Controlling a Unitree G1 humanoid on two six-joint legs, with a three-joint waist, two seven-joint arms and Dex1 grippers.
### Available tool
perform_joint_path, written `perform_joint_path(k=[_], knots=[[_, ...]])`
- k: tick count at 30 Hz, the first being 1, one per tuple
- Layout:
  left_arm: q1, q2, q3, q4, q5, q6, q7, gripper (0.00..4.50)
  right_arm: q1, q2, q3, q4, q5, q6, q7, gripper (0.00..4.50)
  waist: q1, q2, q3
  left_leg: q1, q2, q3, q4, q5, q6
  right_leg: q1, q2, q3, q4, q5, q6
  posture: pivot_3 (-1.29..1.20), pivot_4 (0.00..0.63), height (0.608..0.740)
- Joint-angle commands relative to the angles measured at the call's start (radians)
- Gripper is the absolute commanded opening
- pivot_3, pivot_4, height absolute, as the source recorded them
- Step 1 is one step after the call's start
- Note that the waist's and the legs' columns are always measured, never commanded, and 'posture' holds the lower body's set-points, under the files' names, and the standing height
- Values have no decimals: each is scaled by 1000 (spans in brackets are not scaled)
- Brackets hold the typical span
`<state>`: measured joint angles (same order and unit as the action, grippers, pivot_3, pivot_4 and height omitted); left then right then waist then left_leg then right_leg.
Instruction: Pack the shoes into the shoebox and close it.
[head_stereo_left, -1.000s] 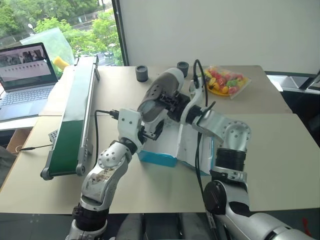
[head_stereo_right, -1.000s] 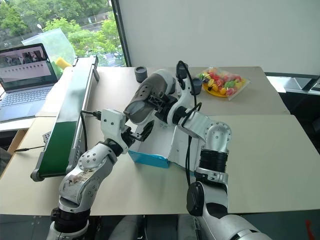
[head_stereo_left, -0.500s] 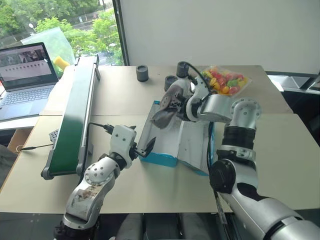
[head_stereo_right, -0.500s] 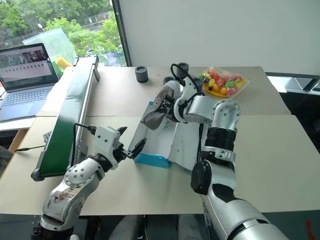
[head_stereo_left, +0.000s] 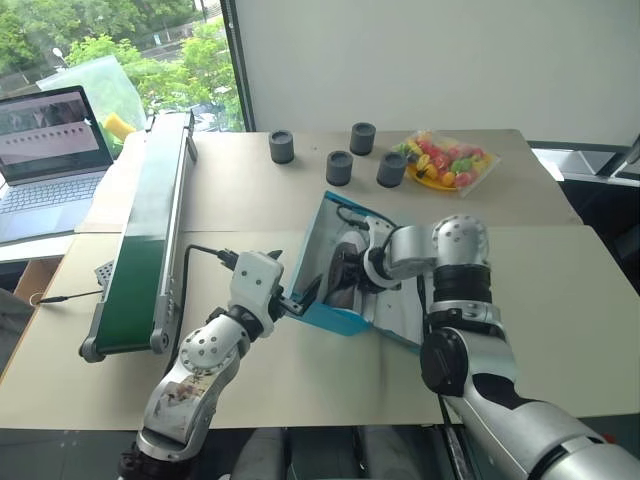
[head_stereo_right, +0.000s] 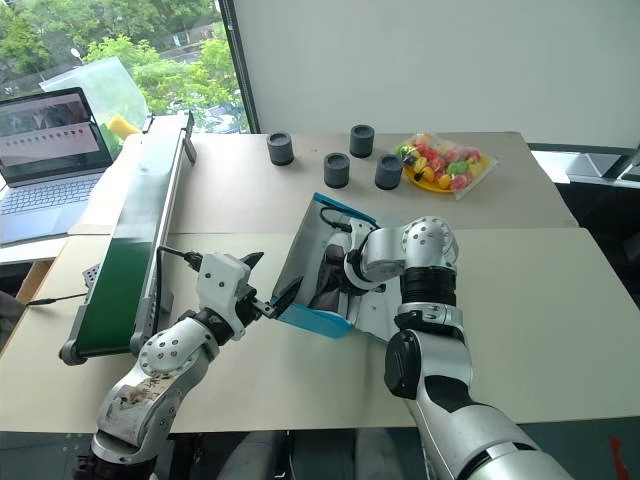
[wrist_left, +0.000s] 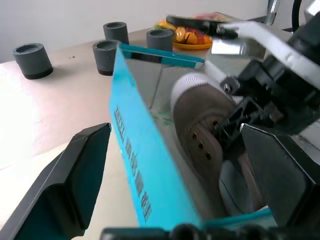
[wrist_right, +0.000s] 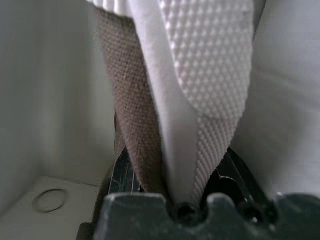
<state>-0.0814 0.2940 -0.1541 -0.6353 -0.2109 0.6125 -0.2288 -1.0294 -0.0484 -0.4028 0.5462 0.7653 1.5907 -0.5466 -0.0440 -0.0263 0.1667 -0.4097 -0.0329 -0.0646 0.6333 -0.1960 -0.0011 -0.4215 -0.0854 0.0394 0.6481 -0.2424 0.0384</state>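
Observation:
The blue shoebox (head_stereo_left: 335, 320) sits mid-table with its left wall tipped up and its lid flap (head_stereo_left: 400, 312) lying open on its right. One grey-taupe shoe (wrist_left: 200, 120) with a white toe rim stands inside it. My right gripper (head_stereo_left: 355, 272) reaches down into the box, shut on that shoe; the right wrist view has the shoe (wrist_right: 200, 65), sole and fabric, pinched between the fingers. My left gripper (head_stereo_right: 268, 280) is open at the box's near left corner, and the blue wall (wrist_left: 135, 165) runs between its spread fingers.
A green conveyor belt (head_stereo_left: 150, 230) runs along the left, with a laptop (head_stereo_left: 50, 150) beyond it. Several dark grey cylinders (head_stereo_left: 339, 167) stand behind the box. A bag of colourful sweets (head_stereo_left: 445, 160) lies at the back right. Bare tabletop lies right of the box.
My right gripper has swung the shoe down from above the box into it. The box's left side has tipped up. The left gripper has drawn back and down to the box's near corner.

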Motion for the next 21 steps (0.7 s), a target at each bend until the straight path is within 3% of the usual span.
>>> perform_joint_path(k=[1, 3, 4, 11, 21], knots=[[-7, -8, 2, -54, 9, -29, 3, 4456, -33, -18, 38, 35, -69, -46, 87, 669, 0, 0, 0, 0, 0, 0, 0, 0, 0, 0, 0, 0, 0, 0, 0, 0, 150, 735], [-6, -11, 1, -55, 14, -28, 3, 4500, -48, -15, 35, 52, -96, -67, 121, 1575, -2, 0, 0, 2, 0, 1, 0, 0, 0, 1, 0, 0, 0, 0, 0, 0, 150, 735], [-6, -12, 2, -56, 15, -28, 2, 4500, -56, -12, 27, 58, -105, -76, 131, 1699, -2, 0, 0, 2, 0, 1, 0, 0, 0, 2, 1, 1, 0, 0, 0, 0, 150, 735], [-6, -13, 10, -55, 18, -30, -3, 4500, -130, -2, 14, 63, -166, -90, 222, 4025, 0, 0, 0, 2, 2, 1, 0, 0, 0, 1, 2, 1, 0, 1, 0, 0, 150, 735], [-27, -5, 28, -37, 10, -32, -28, 4500, -208, -13, 31, -57, -224, -102, 310, 4025, 0, 0, 0, 1, 4, 3, 0, 0, 1, 0, 3, 2, -1, 2, 0, 0, 150, 735]])
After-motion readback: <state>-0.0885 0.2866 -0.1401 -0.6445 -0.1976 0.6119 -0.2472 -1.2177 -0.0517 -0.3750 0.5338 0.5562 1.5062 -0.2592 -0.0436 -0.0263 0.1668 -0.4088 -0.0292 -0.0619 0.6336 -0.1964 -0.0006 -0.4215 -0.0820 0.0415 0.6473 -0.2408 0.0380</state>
